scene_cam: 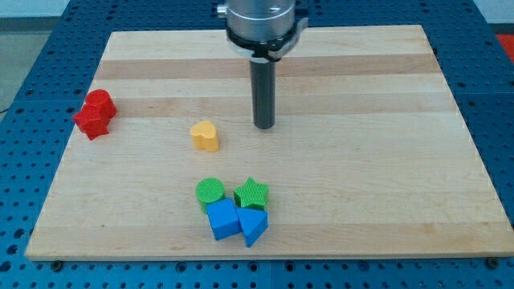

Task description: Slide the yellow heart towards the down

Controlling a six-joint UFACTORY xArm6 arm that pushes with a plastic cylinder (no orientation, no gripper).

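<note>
Rod and board fill most of what we see: my tip (264, 126) stands on the wooden board (385, 160) near its middle, clear of every block. We carry no gripper, only this straight dark rod, so nothing is pinched or held. We find the yellow heart (205, 136) to the view's left of my tip and slightly lower, apart from it with bare wood between. Toward the view's bottom we see a tight cluster: a green cylinder (210, 191) and a green star (251, 193) side by side, with a blue cube (222, 219) and a blue triangular block (253, 226) just below them, touching. At the view's left edge of the board we see two red blocks (95, 114) pressed together, their shapes hard to tell.
</note>
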